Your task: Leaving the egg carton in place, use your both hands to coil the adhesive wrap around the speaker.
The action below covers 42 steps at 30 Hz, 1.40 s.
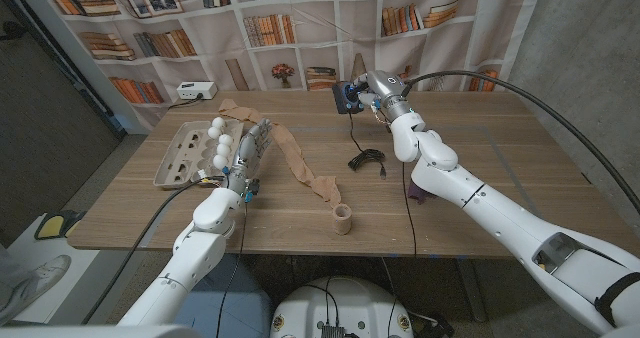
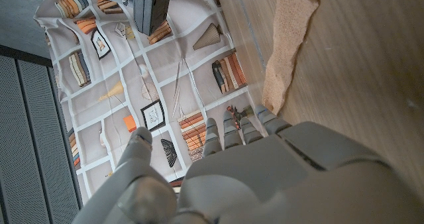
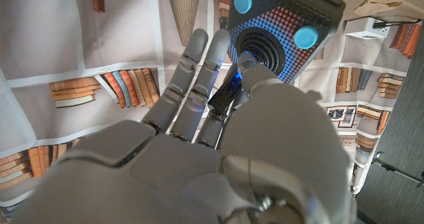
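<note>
My right hand [image 1: 372, 90] reaches to the far side of the wooden table [image 1: 480, 168], fingers gripping the small black speaker [image 3: 281, 26], apparently to steady it for wrapping. The speaker's cable [image 1: 367, 160] lies coiled nearer me. My left hand [image 1: 248, 150] stands beside the egg carton [image 1: 195, 152], fingers extended and grasping nothing, near the unrolled tan adhesive wrap [image 1: 300, 168], which trails across the tabletop to its cardboard core [image 1: 343, 218]. A printed bookshelf backdrop [image 1: 180, 18] closes the room behind.
</note>
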Motion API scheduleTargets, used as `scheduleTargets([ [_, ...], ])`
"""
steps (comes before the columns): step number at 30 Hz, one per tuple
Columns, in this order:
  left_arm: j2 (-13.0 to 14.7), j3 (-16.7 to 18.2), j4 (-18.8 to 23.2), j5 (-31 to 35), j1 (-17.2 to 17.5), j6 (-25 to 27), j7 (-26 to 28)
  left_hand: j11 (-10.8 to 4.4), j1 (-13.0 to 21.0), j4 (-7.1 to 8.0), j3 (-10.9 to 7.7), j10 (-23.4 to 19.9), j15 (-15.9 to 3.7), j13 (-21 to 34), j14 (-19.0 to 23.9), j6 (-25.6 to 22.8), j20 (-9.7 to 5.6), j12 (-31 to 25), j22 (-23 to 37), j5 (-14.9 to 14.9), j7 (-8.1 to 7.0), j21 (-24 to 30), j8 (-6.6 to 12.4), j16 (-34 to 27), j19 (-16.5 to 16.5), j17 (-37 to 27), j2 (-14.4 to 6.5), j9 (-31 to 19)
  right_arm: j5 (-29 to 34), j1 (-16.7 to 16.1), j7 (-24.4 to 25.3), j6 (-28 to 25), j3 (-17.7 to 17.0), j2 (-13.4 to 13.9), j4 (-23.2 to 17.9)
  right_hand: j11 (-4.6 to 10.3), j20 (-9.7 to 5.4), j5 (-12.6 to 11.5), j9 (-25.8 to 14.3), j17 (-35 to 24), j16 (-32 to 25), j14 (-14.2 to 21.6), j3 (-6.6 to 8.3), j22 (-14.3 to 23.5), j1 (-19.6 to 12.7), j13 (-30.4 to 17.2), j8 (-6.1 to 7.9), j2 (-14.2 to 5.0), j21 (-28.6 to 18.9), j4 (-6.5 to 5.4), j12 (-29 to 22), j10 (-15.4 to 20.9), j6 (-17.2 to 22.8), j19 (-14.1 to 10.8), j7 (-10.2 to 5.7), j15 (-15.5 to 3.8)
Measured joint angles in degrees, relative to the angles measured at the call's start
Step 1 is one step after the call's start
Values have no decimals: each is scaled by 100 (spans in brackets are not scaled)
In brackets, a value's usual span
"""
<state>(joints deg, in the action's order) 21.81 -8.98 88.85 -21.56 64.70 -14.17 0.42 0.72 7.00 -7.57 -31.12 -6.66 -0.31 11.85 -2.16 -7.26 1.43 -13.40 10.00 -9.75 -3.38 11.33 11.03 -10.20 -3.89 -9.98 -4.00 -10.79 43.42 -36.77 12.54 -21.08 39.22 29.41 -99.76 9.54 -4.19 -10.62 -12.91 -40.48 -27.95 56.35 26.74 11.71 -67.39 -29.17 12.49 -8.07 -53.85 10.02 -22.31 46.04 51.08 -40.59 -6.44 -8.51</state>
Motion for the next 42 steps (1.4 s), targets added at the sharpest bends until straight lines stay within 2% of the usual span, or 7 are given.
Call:
scheduleTargets([
  [4,56,-13,159,2,74,2,21,0,0,0,0,0,0,0,0,0,0,0,0,0,0,0,0,0,0,0,0,0,-603,-69,-137,-119,-96,81,-167,-50,0,0,1,-1,22,0,0,0,0,0,0,0,-2,0,0,49,0,0,0,0],
  [11,64,-14,178,2,81,3,47,0,0,0,0,0,0,0,0,0,0,0,0,0,0,0,0,0,0,0,0,0,-684,-177,-151,-126,-238,212,-399,-52,0,-21,1,-1,22,29,0,-27,0,0,-21,0,-44,0,0,50,0,0,0,-28],
  [12,92,-20,227,2,99,3,50,0,0,0,0,0,0,0,0,0,0,0,0,0,0,0,0,0,0,0,0,0,-975,-195,-179,-136,-262,232,-430,-52,0,-22,0,-1,22,29,0,-26,0,0,-21,0,-44,0,0,50,0,0,0,-28],
  [19,112,-20,265,-9,115,3,72,0,0,0,0,0,0,0,0,0,0,0,0,0,0,0,0,0,0,0,0,0,-1193,-320,-188,-134,-415,365,-646,-86,31,-24,1,-1,66,29,17,-26,0,0,-22,0,-90,18,0,83,9,31,53,-27],
  [32,162,-2,375,-54,213,-16,113,0,0,0,0,1,0,0,0,0,0,0,0,0,0,0,0,0,0,0,0,0,-2125,-542,-328,25,-789,548,-1004,-94,31,-17,1,0,66,123,40,-26,0,0,-23,0,-235,40,0,90,57,31,101,-59],
  [35,177,9,413,-62,249,-33,125,0,0,0,0,0,0,0,0,0,0,0,0,0,0,0,0,0,0,0,0,0,-2404,-591,-401,76,-885,578,-1075,-156,31,-16,-2,0,66,154,40,-52,0,0,-34,0,-273,40,0,152,82,31,125,-70],
  [42,205,30,470,-93,304,-42,157,-1,0,0,0,1,0,0,0,0,0,0,0,0,0,0,0,0,0,0,0,0,-2894,-676,-571,118,-1128,612,-1189,-165,31,-12,-2,-10,96,205,40,-53,0,0,-35,0,-322,40,0,161,111,31,154,-80],
])
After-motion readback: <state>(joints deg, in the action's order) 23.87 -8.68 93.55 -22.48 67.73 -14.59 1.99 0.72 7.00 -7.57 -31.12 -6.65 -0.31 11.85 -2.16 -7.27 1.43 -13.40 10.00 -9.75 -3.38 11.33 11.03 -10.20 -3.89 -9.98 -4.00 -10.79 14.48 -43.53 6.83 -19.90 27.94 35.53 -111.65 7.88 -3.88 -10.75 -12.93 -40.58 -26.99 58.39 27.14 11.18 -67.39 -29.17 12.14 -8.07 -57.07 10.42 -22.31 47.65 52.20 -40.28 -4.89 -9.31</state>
